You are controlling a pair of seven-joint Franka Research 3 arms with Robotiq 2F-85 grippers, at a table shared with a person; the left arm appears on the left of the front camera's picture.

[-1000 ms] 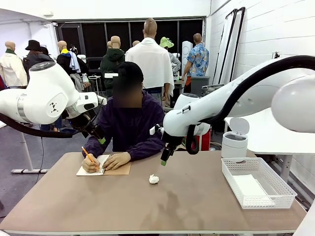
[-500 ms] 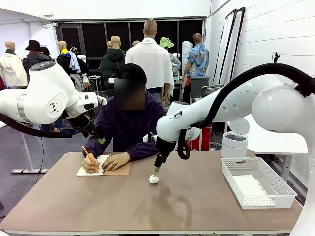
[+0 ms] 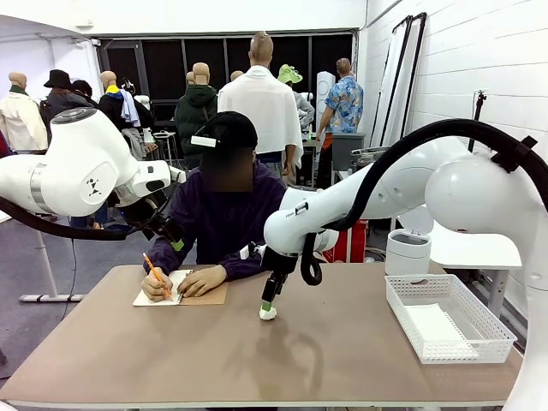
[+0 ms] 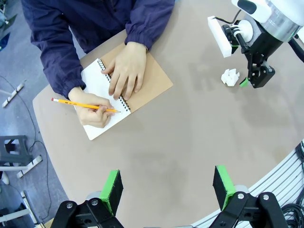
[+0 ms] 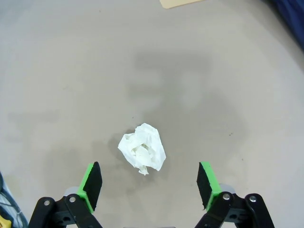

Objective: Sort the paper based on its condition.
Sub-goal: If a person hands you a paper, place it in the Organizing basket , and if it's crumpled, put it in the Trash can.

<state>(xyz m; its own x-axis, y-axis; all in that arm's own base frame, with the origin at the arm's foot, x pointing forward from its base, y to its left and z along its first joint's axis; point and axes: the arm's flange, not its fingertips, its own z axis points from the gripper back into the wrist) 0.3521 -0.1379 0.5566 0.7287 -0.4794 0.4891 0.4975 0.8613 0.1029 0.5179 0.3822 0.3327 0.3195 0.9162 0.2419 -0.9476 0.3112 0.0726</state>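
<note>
A crumpled ball of white paper (image 3: 268,312) (image 4: 230,77) (image 5: 142,147) lies on the brown table, near the middle. My right gripper (image 3: 266,305) (image 4: 254,79) (image 5: 148,186) hangs just above it, open. In the right wrist view its green pads stand wide to either side of the ball and touch nothing. A flat white sheet of paper (image 3: 432,324) lies in the white basket (image 3: 449,352) at the right. My left gripper (image 4: 167,188) (image 3: 176,244) is open and empty, held high over the left side of the table.
Across the table a person writes with a pencil (image 4: 85,105) in a spiral notebook (image 3: 184,291) (image 4: 107,102), with both hands on it. A white lidded bin (image 3: 408,248) stands behind the basket. The tabletop near me is bare.
My right gripper has moved left and down, from above the table's middle to just over the crumpled ball. My left arm and the person have stayed in place.
</note>
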